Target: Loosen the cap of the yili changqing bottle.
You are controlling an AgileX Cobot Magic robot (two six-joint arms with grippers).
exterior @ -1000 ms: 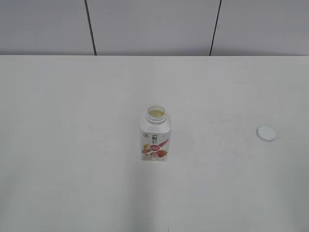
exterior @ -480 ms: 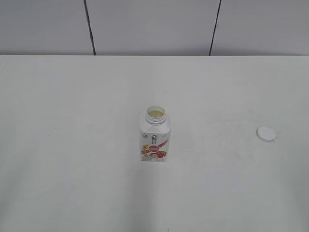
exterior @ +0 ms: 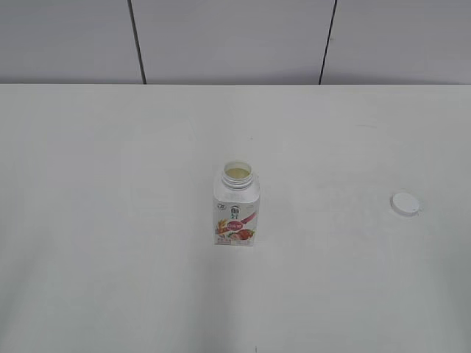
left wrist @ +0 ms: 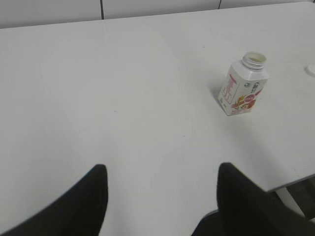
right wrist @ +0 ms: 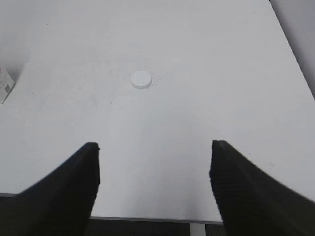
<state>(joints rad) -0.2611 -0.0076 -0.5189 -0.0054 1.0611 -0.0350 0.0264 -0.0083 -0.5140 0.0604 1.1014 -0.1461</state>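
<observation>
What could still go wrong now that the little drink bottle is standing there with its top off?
Two risks stand out. The yili changqing bottle stands upright and open, with pale liquid showing in its neck, so a bump from an arm would likely spill it over the table. The cap lies apart, off to the right toward the table's edge; a nudge could perhaps send it off.
</observation>
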